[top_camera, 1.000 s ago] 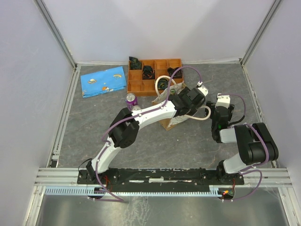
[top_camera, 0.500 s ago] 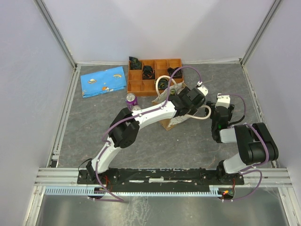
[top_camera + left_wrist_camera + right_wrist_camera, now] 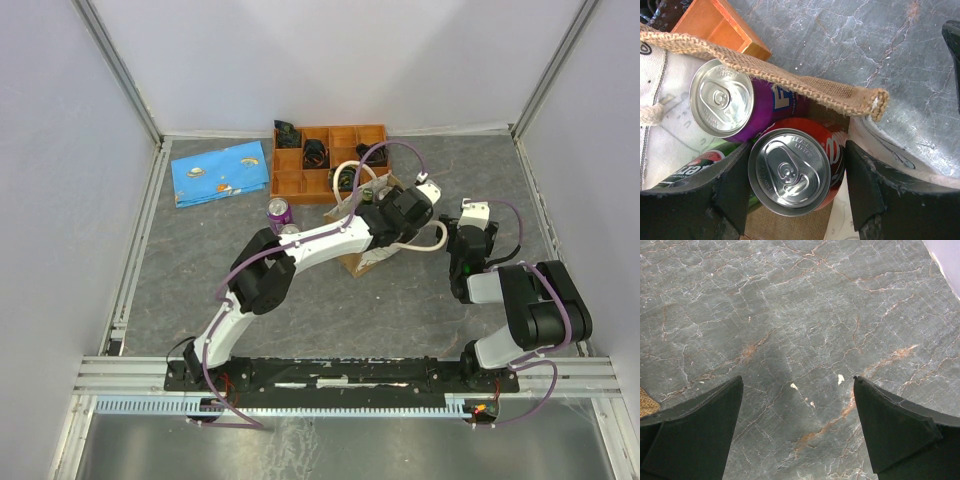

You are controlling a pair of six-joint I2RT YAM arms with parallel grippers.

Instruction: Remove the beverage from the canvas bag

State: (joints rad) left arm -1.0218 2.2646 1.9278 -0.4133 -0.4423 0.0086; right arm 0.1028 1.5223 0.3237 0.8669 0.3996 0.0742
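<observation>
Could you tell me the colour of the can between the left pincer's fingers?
The can is red; left wrist view shows it best.

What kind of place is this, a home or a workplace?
Most likely a robot test cell: plain white walls on aluminium posts enclose a grey table, and the left arm and right arm are bolted to a rail at its near edge.

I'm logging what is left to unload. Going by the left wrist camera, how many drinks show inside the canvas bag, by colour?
purple can: 1
red can: 1
green drink, mostly hidden: 1
Total: 3
</observation>
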